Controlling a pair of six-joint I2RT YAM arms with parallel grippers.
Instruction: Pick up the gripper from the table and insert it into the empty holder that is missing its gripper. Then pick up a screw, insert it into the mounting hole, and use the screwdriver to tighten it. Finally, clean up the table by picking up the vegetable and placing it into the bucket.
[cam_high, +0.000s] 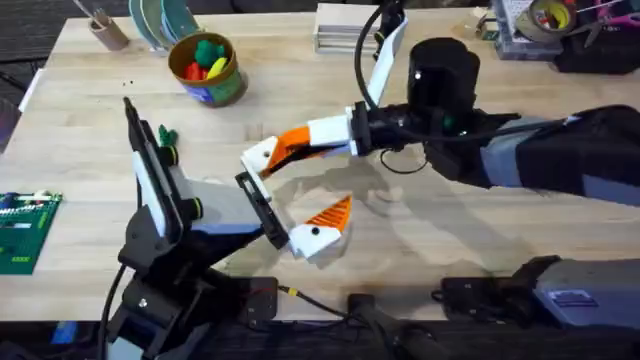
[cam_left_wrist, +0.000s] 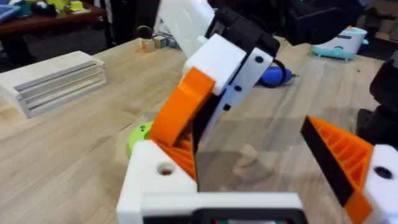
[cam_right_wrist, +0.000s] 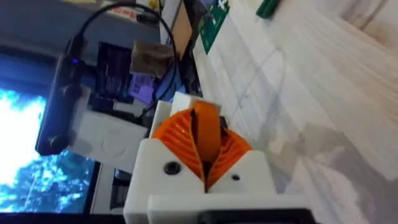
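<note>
Gripper (cam_right_wrist: 205, 134) clamped in right hand (cam_high: 300, 145).

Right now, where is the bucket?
In the overhead view the bucket stands on the table's far left part, holding colourful toys, beside the stacked plates and beyond the left arm.

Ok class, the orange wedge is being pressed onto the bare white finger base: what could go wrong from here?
1. The orange wedge, clamped in the right gripper, meets the white holder at a slant, so it may jam or slip out.
2. The left arm stands close beside the toy vegetable; moving it might knock that away.
</note>
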